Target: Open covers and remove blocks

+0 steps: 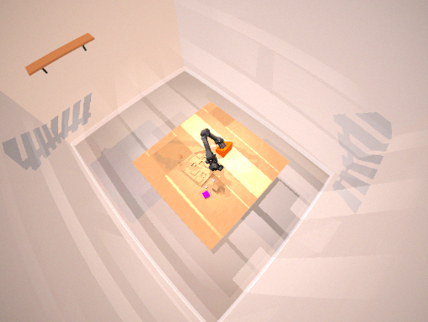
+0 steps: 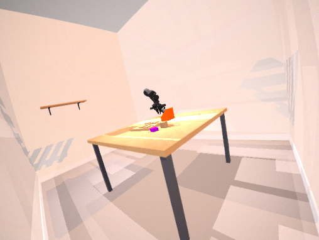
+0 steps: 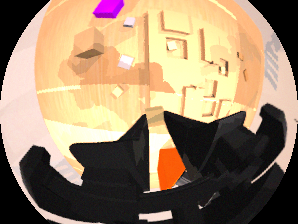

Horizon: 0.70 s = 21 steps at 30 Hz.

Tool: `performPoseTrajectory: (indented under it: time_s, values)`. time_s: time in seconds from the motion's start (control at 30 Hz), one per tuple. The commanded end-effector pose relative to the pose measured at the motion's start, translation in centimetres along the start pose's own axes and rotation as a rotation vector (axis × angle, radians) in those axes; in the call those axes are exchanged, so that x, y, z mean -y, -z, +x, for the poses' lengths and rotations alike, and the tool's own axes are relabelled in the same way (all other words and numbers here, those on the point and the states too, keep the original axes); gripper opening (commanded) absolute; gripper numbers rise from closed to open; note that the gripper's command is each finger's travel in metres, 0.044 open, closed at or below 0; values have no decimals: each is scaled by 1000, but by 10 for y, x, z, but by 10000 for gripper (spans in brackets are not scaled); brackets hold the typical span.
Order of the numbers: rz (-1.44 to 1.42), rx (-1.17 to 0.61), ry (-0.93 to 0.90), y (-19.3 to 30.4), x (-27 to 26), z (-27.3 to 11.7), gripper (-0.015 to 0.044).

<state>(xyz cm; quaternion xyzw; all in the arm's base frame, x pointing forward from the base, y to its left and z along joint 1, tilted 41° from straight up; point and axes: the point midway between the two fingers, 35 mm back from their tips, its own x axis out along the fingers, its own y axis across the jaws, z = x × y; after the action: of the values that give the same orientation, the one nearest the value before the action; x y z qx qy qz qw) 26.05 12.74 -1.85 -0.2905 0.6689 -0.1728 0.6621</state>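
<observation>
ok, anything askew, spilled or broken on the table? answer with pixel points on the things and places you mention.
Nothing stands out. The purple block [image 1: 205, 195] [image 2: 154, 129] [image 3: 108, 8] lies flat, small pale blocks [image 1: 213, 179] [image 3: 125, 61] rest beside the puzzle board [image 1: 200, 181] [image 2: 138, 129] [image 3: 155, 60], and no spill or breakage shows. Fine board detail is too small to judge.

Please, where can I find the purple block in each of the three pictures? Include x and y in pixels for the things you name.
Top view: the purple block [image 1: 205, 195] [image 2: 154, 129] [image 3: 108, 8] is a little below the middle of the picture.
Exterior view: on the table, slightly below the middle.
Wrist view: at the upper edge, left of the middle.
Shared landmark: the orange object [image 1: 224, 149] [image 2: 167, 114] [image 3: 170, 168], seen in all three.
</observation>
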Motion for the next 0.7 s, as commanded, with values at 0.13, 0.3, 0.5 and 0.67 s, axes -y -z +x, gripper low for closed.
performPoseTrajectory:
  time_s: [0.13, 0.3, 0.5, 0.67]
  values:
    - [4, -6, 2, 11, -32, 3, 80]
    - [6, -8, 8, 20, -50, 5, 80]
    - [9, -10, 18, 32, -69, 8, 80]
    - [11, -11, 25, 39, -80, 11, 80]
